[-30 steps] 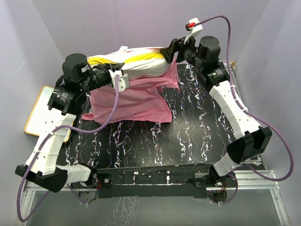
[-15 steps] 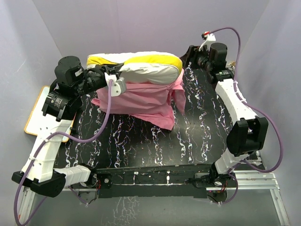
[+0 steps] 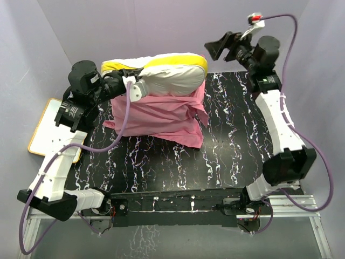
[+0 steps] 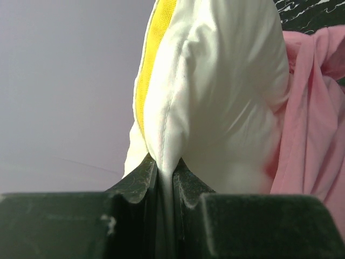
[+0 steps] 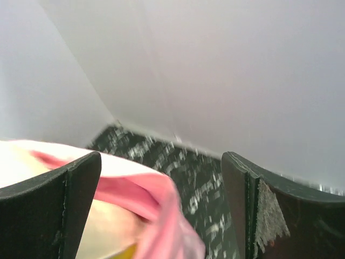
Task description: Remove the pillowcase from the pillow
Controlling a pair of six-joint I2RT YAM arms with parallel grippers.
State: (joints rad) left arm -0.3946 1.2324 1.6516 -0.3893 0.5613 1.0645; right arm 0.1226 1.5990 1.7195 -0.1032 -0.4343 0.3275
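The white pillow (image 3: 167, 75) with a yellow band hangs in the air at the back of the table. My left gripper (image 3: 133, 85) is shut on its left edge seam, seen up close in the left wrist view (image 4: 215, 91). The pink pillowcase (image 3: 156, 116) hangs from the pillow's lower side and drapes onto the black marbled table (image 3: 232, 140); its matte pink cloth also shows in the left wrist view (image 4: 315, 129). My right gripper (image 3: 214, 48) is open and empty, raised to the right of the pillow. In the right wrist view the pillowcase (image 5: 145, 194) is blurred below the open jaws.
A white board with a yellow frame (image 3: 46, 127) lies at the table's left edge. Purple-grey walls stand close on the left, back and right. My right arm's purple cable (image 3: 291, 32) arcs above its wrist.
My right gripper moved away from the pillow's right end, opened wider and rose up and to the right. The pillowcase slid lower and hangs below the pillow. My left gripper kept its hold.
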